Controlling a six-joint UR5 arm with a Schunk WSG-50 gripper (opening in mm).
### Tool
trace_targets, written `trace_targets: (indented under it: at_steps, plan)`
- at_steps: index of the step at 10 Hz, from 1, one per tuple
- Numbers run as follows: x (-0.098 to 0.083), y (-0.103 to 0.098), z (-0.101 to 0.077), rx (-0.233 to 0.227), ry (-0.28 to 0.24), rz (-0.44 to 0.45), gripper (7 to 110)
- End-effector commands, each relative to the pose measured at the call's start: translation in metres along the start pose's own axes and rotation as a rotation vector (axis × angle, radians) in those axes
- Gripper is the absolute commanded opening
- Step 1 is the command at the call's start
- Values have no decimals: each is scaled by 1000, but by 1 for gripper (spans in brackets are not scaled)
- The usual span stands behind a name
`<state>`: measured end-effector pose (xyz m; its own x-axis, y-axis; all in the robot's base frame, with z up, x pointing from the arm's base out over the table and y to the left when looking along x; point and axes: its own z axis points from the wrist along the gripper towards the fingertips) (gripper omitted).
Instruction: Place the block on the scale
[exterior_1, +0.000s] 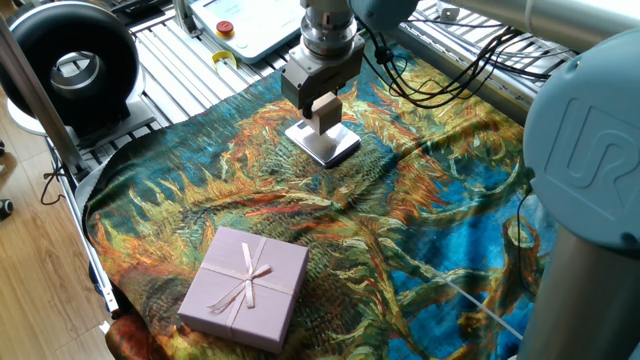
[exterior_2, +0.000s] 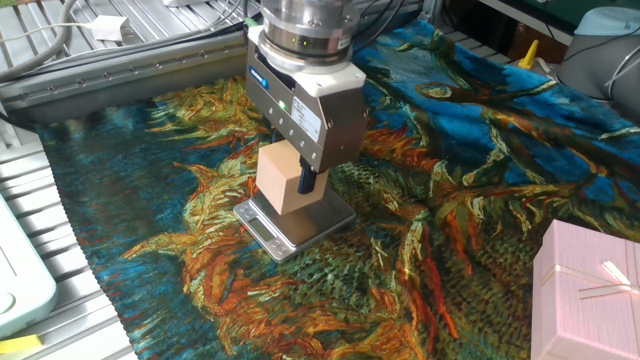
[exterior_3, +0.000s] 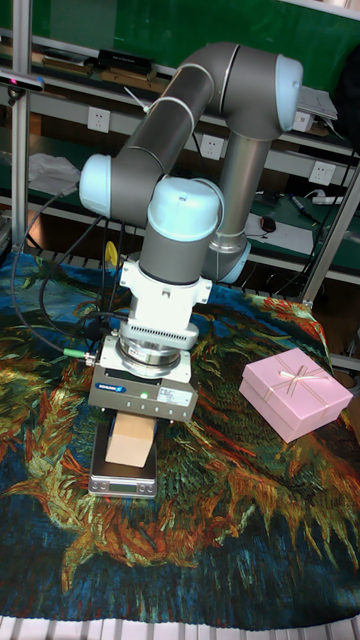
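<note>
Small plain tan wooden-looking cube, the block (exterior_2: 284, 180) (exterior_1: 325, 109) (exterior_3: 131, 440), held directly above the thin flat rectangular scale (exterior_2: 296, 226) (exterior_1: 324, 142) (exterior_3: 122, 481) with its glossy silver-white top and dark edges. Low over the slab's middle; contact between cube and top not clear from any view. Scale lying flat on the patterned cloth (exterior_2: 480, 200) (exterior_1: 420, 230) (exterior_3: 200, 540) of blue, orange and yellow swirls, its small display strip toward the near edge in the other fixed view.

Pinched by the grey two-finger gripper (exterior_2: 292, 178) (exterior_1: 322, 103) (exterior_3: 133, 432), fingers pressed against opposite sides of the cube, one dark finger (exterior_2: 307, 181) visible along its right face. Gripper pointing straight down, green indicator lit on its housing.

Farther off on the same cloth, well apart from the scale: large flat pink gift box (exterior_1: 244, 287) (exterior_3: 295, 392) (exterior_2: 590, 295) tied with a pale ribbon and bow. Beyond the cloth, slatted metal table surface (exterior_1: 190, 70) (exterior_2: 60, 290), black cables (exterior_1: 460, 75) trailing across it, and a black round hollow object (exterior_1: 70, 65) at the upper left of one fixed view.
</note>
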<state>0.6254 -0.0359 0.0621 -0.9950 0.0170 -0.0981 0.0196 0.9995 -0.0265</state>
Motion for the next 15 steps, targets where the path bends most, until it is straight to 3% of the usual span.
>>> trace_targets:
  at_steps: [1,12,15]
  plan:
    - [-3,2,10,-13,-15,9,7]
    - [-6,4,14,-19,-35,2,7]
    - [-5,12,14,-58,-31,34,7]
